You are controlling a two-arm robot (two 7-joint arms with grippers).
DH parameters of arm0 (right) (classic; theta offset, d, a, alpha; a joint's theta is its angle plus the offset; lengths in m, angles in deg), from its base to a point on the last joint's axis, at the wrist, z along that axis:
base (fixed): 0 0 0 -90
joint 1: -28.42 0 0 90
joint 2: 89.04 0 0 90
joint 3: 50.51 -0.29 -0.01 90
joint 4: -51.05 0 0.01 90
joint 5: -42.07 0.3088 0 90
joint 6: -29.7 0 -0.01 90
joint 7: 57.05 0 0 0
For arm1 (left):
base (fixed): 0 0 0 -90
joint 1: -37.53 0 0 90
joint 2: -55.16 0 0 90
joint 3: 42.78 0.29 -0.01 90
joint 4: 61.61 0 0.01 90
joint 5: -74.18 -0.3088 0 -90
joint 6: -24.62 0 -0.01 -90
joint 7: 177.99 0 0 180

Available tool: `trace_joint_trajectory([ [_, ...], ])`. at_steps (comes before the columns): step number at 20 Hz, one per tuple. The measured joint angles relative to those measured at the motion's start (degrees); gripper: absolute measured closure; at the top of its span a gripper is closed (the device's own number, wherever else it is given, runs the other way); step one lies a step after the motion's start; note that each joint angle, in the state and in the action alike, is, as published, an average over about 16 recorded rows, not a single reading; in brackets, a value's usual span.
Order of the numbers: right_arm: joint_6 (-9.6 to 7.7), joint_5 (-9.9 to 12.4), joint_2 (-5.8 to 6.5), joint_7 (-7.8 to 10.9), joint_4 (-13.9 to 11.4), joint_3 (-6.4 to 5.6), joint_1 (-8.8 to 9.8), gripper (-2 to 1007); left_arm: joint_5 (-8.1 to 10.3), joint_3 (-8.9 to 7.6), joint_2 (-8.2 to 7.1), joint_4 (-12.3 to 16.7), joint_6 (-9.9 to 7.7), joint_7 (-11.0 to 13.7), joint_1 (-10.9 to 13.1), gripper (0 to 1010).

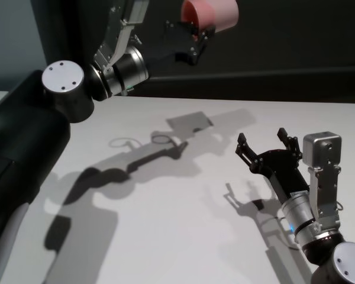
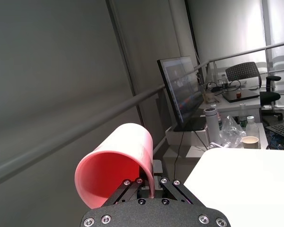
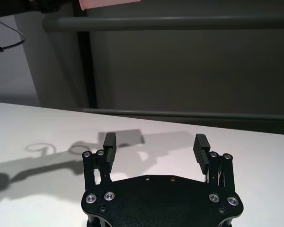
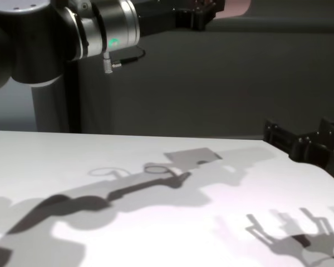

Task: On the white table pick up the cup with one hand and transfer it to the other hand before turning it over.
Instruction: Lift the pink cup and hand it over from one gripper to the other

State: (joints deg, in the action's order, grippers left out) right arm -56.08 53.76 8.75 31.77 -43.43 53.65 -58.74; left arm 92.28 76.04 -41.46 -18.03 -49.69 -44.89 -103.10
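The pink cup [image 1: 212,14] is held high above the white table [image 1: 165,225], lying on its side with its mouth toward my left gripper [image 1: 199,39], which is shut on its rim. In the left wrist view the cup [image 2: 114,163] shows its open mouth, a finger pinching the wall. A pink edge of the cup [image 3: 109,3] shows at the top of the right wrist view, and a sliver [image 4: 236,5] in the chest view. My right gripper [image 1: 267,142] hovers low over the table's right side, open and empty, well below the cup; its fingers [image 3: 109,144] stand wide apart.
Arm shadows fall across the table's middle [image 4: 150,178]. A dark wall with a horizontal rail [image 3: 180,22] stands behind the table. Beyond the table's right end, a desk with a monitor [image 2: 182,92], bottles and a paper cup [image 2: 250,142].
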Motion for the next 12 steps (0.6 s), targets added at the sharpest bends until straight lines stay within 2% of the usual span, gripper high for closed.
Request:
trace_joint_trajectory([
  [3, 1.0, 1.87, -0.58, 2.06, -0.46, -0.88, -0.1, 3, 0.0, -0.01, 0.0, -0.01, 0.01, 0.0, 0.0, 959],
  [6, 2.1, 5.03, -1.21, 5.1, -0.82, -2.1, -0.23, 3, 0.0, -0.01, 0.0, -0.02, 0.03, 0.0, 0.0, 959],
  [9, 2.63, 10.08, -1.71, 9.06, -0.69, -3.63, -0.64, 3, 0.0, -0.02, 0.0, -0.03, 0.04, 0.0, 0.0, 959],
  [12, 2.54, 16.34, -2.22, 13.34, 0.09, -5.24, -1.39, 3, 0.0, -0.02, 0.0, -0.04, 0.05, 0.0, 0.0, 959],
])
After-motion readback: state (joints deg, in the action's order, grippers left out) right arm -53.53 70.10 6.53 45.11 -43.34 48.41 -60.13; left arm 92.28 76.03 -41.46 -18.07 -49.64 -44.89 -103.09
